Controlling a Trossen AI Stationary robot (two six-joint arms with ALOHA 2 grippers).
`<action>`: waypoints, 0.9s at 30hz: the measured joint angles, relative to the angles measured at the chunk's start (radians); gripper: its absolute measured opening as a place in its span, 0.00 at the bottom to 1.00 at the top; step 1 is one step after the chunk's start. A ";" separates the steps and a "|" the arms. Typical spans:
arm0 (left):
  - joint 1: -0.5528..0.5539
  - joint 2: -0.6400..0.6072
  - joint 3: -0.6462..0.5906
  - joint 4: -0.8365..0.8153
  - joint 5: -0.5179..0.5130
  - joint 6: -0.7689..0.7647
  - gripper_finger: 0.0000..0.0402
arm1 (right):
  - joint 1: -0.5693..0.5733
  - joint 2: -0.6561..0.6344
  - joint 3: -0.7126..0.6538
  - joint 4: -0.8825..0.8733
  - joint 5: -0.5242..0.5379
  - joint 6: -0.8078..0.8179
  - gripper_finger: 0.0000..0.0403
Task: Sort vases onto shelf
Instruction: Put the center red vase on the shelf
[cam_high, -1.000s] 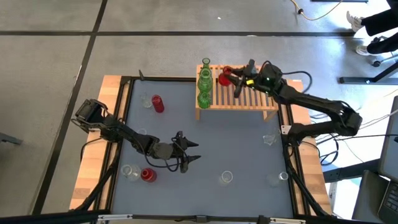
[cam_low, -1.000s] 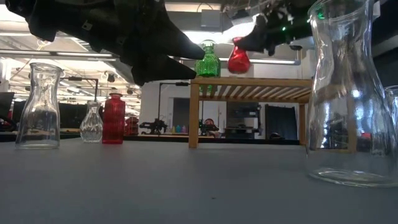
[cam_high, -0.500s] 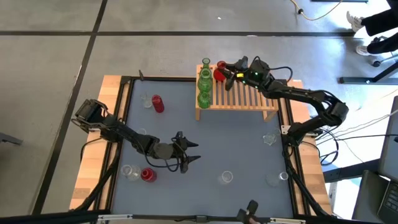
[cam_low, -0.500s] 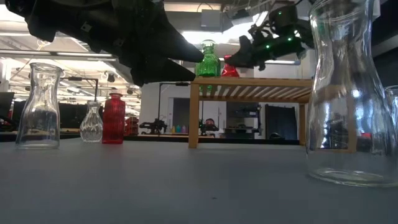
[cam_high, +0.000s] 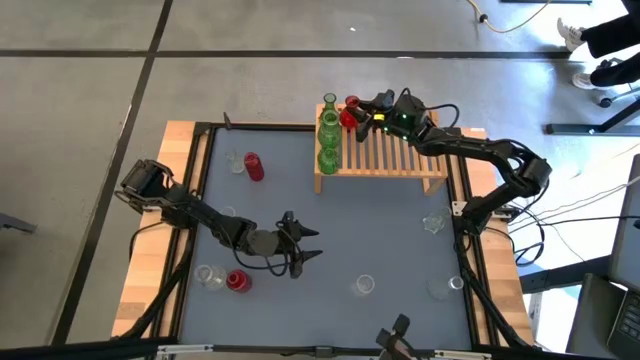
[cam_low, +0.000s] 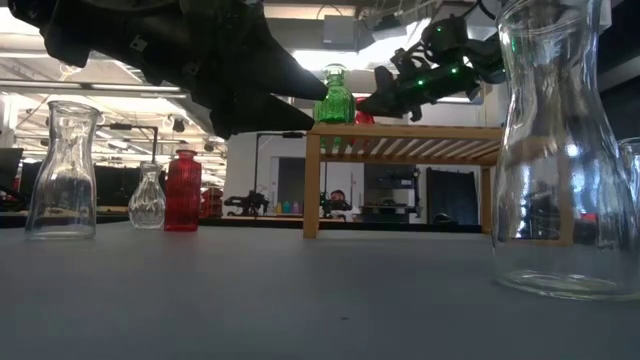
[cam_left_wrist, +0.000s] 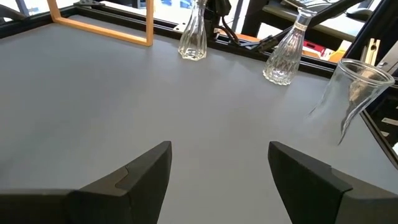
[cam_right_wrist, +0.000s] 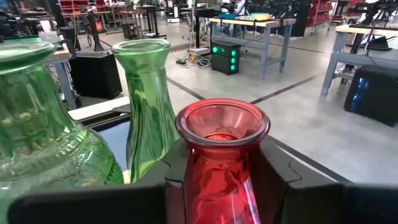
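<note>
The shelf stood at the table's 1 o'clock, open grey mat at 6 o'clock. The right gripper pinched a red vase at the shelf's far-left corner, beside green vases; half a second before it sat nearer. The wrist view showed the clamp. The left gripper hung spread mid-table

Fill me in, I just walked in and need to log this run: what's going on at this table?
The right arm's tool is shut on a small red glass vase, holding it at the far end of the low slatted light-wood shelf, beside the row of green glass vases there. The left arm's tool waits open over the grey table, where several clear glass vases and red glass vases remain unsorted.
</note>
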 joint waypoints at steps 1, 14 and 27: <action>0.000 0.000 0.000 0.000 0.000 0.000 0.65 | 0.000 0.000 0.000 0.001 0.000 0.000 0.24; 0.000 0.000 0.000 0.000 0.000 0.000 0.65 | 0.000 0.000 0.000 0.008 0.072 -0.004 0.24; 0.000 0.000 0.000 -0.002 0.000 0.000 0.65 | 0.000 0.002 0.000 0.000 0.114 0.004 0.29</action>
